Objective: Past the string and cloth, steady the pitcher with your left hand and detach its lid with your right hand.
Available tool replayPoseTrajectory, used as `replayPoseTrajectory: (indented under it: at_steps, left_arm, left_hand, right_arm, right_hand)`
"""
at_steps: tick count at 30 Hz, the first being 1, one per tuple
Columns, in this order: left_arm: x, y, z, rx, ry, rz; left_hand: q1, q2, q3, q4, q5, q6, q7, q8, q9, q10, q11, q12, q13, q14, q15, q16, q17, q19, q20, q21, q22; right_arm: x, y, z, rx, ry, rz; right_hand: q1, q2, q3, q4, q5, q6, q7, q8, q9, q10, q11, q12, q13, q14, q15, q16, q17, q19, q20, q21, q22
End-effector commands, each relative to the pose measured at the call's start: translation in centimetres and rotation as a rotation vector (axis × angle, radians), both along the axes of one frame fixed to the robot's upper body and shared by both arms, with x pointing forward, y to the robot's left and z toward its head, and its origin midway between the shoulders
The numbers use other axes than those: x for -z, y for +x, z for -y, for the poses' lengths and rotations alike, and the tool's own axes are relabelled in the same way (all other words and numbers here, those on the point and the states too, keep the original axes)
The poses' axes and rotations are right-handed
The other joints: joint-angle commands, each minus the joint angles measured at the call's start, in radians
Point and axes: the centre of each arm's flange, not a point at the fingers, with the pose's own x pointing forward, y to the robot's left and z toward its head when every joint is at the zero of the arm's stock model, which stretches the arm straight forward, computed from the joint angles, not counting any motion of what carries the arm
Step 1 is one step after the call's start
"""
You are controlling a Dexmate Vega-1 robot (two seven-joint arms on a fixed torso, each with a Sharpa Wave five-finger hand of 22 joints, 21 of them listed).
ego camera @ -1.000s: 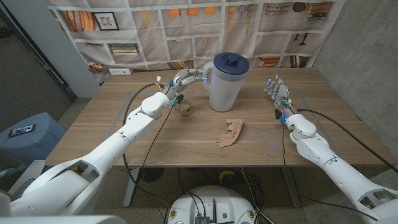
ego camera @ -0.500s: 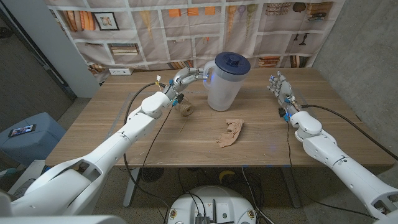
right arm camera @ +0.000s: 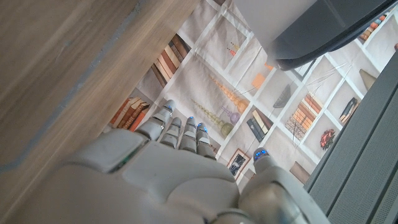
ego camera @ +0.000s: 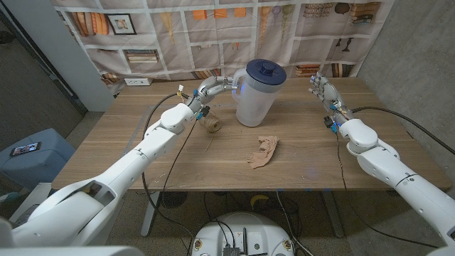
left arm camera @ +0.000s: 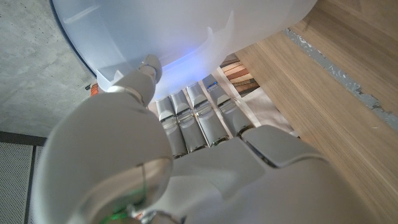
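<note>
Lying before pitcher (ego camera: 254,94): string (ego camera: 211,126), cloth (ego camera: 264,151) (crumpled).

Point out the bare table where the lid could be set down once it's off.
Free: the stretch between the pitcher and the right hand, and the table right of the cloth. The near left wood is bare too. Crowded: beside the pitcher's handle, where the left hand and the string sit.

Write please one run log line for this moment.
left hand: grips pitcher handle | right hand: open, apart from pitcher | lid: on pitcher | string, cloth: on table
</note>
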Motion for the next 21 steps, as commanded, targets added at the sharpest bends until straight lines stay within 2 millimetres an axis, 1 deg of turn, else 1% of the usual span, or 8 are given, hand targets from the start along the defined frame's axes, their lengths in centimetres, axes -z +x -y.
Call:
replayPoseTrajectory:
  at_steps: [1,3,6,9,11,12,15,21]
  left_arm:
    - [-0.2,0.2,-0.2,0.006,0.009,-0.016]
    - [-0.3,0.3,-0.2,0.008,0.015,-0.016]
    - [-0.4,0.4,-0.1,0.010,0.014,-0.020]
    - [-0.5,0.5,0.0,0.014,0.025,-0.021]
    - [-0.6,0.6,0.0,0.013,0.025,-0.026]
    - [-0.6,0.6,0.0,0.012,0.031,-0.024]
    - [-0.7,0.6,0.0,0.010,0.033,-0.024]
    - [-1.0,0.7,0.0,0.010,0.038,-0.026]
  left_hand:
    - [0.034,0.028,0.019,0.014,0.004,0.088,0.023,0.003,0.005,0.036,-0.025,-0.003,0.004,0.012,-0.098,0.000,0.002,0.013,-0.149,-0.002,0.004]
    - [0.035,0.028,0.019,0.014,0.004,0.089,0.020,0.002,0.005,0.040,-0.024,-0.002,0.004,0.013,-0.099,0.000,0.002,0.013,-0.149,-0.003,0.004]
    - [0.034,0.029,0.020,0.016,0.004,0.089,0.020,0.001,0.005,0.041,-0.024,-0.003,0.004,0.015,-0.099,0.001,0.002,0.013,-0.149,-0.003,0.004]
    - [0.033,0.029,0.019,0.017,0.004,0.089,0.019,0.001,0.006,0.043,-0.025,-0.003,0.004,0.018,-0.099,0.001,0.002,0.013,-0.149,-0.003,0.004]
    - [0.032,0.029,0.019,0.018,0.004,0.090,0.020,0.001,0.006,0.044,-0.025,-0.003,0.004,0.018,-0.097,0.001,0.002,0.013,-0.149,-0.003,0.004]
    - [0.032,0.028,0.019,0.017,0.004,0.090,0.020,0.000,0.006,0.043,-0.027,-0.004,0.004,0.018,-0.098,0.001,0.002,0.013,-0.149,-0.003,0.004]
    - [0.033,0.029,0.019,0.018,0.004,0.087,0.020,-0.001,0.007,0.047,-0.029,-0.004,0.005,0.021,-0.101,0.001,0.002,0.013,-0.149,-0.004,0.004]
    - [0.031,0.032,0.020,0.020,0.005,0.088,0.019,-0.002,0.008,0.050,-0.033,-0.005,0.005,0.025,-0.099,0.002,0.003,0.013,-0.149,-0.004,0.004]
  right_arm:
    - [-3.1,-1.9,-0.1,0.087,-0.208,0.050]
    - [-3.7,-2.0,-0.1,0.099,-0.241,0.055]
    - [-4.5,-2.1,-0.1,0.114,-0.277,0.067]
    - [-5.3,-2.3,-0.1,0.125,-0.315,0.080]
    - [-6.0,-2.6,-0.1,0.141,-0.353,0.087]
    - [-6.3,-2.7,-0.2,0.148,-0.370,0.088]
    - [-7.2,-3.0,-0.2,0.149,-0.407,0.091]
    - [-8.3,-3.6,-0.2,0.174,-0.471,0.097]
  right_hand:
    - [0.021,-0.006,0.004,-0.017,0.008,0.012,-0.001,0.009,0.003,0.013,-0.004,0.007,0.004,0.006,0.002,0.000,-0.002,0.007,0.003,0.001,0.003]
    - [0.029,-0.008,0.006,-0.024,0.007,0.012,-0.004,0.009,0.003,0.015,-0.006,0.008,0.004,0.005,0.000,-0.001,-0.004,0.007,0.004,0.001,0.003]
    - [0.053,-0.017,0.012,-0.049,0.004,0.030,-0.013,0.016,0.004,0.021,-0.012,0.010,0.005,0.007,0.003,-0.002,-0.011,0.007,0.009,0.000,0.003]
    - [0.065,-0.022,0.015,-0.062,0.002,0.033,-0.018,0.018,0.005,0.023,-0.014,0.010,0.005,0.008,0.003,-0.002,-0.014,0.007,0.015,0.000,0.003]
    - [0.085,-0.029,0.020,-0.083,-0.002,0.035,-0.025,0.018,0.006,0.028,-0.019,0.011,0.006,0.009,0.006,-0.003,-0.018,0.005,0.020,-0.001,0.003]
    - [0.090,-0.031,0.022,-0.088,-0.003,0.034,-0.026,0.018,0.006,0.030,-0.020,0.011,0.006,0.009,0.006,-0.003,-0.020,0.005,0.021,-0.001,0.003]
    - [0.117,-0.034,0.030,-0.116,-0.007,0.035,-0.047,0.018,0.007,0.039,-0.021,0.013,0.008,0.010,0.008,-0.003,-0.025,0.007,0.027,-0.001,0.004]
    - [0.141,-0.041,0.037,-0.140,-0.012,0.033,-0.045,0.018,0.009,0.042,-0.023,0.013,0.009,0.006,0.015,-0.005,-0.030,0.006,0.044,-0.001,0.004]
